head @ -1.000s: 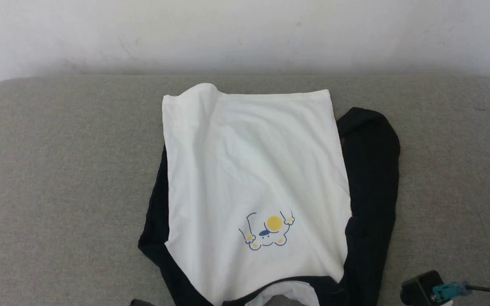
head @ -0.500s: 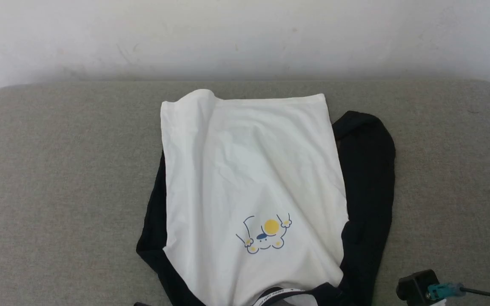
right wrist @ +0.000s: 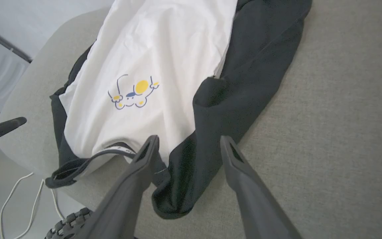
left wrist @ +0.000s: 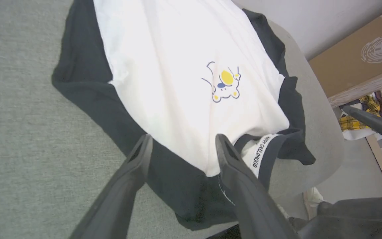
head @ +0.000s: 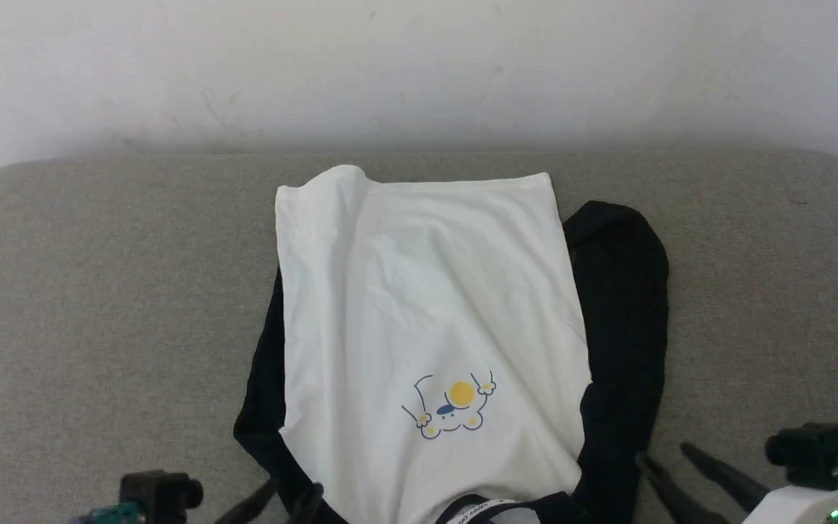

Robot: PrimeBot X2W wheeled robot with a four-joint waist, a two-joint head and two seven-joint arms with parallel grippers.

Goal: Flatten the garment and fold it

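Garment (head: pixel 419 291) lies front up in the middle of a grey pad (head: pixel 99 291), its hem toward the pale wall (head: pixel 419 73) and its collar (head: pixel 492 506) at the near edge, next to the robot. The white body is fairly smooth, with soft creases and one raised fold at the far left corner of the hem. A small print (head: pixel 452 407) with a yellow circle sits low on the chest and reads upside down in the head view. The right sleeve (head: pixel 623 291) runs along the body's right side in a long dark band, bunched near the shoulder. The left sleeve (head: pixel 262 407) is mostly tucked under the body, so just a narrow dark strip shows. In the right wrist view the collar pokes past the pad's rounded near edge. The left gripper (left wrist: pixel 182 146) is released, fingers spread and holding nothing, poised over the dark shoulder beside the collar; it does not touch the cloth. The right gripper (right wrist: pixel 189 141) is likewise released and unloaded, with its fingers to either side of the right sleeve's near end. On the floor off the pad, a heap of clothes (left wrist: pixel 366 113) lies below a brown board (left wrist: pixel 353 56); whether anything contains them cannot be told. A white cable (right wrist: pixel 12 196) trails on the floor.
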